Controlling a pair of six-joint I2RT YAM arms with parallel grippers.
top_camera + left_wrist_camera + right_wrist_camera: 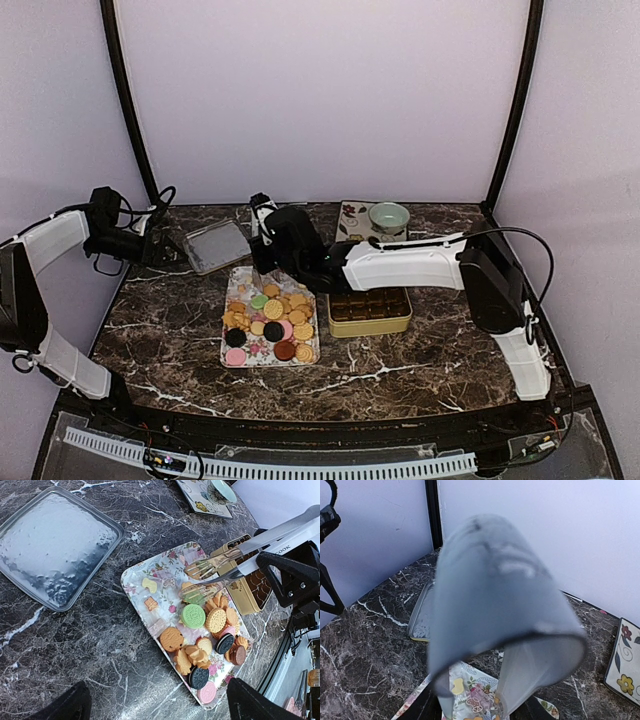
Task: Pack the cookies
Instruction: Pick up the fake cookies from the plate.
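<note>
The right hand (270,242) is clamping the handles of a pair of tongs (235,560), jaws partly closed around them. The tines are hovering over a green biscuit at the far end of the flowery tray (134,576); whether they are touching it I cannot tell. The cookies (202,632) are lying heaped on that tray, and a gold tin (370,310) is sitting just to its right. The left hand (160,707) is hanging wide open and empty above the bench (75,650), near a shallow square lid (55,545).

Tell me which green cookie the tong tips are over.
The paler green cookie: the lower tip of the tongs crosses it in the left wrist view. The brighter green sandwich cookie beside it lies clear of them.
</note>
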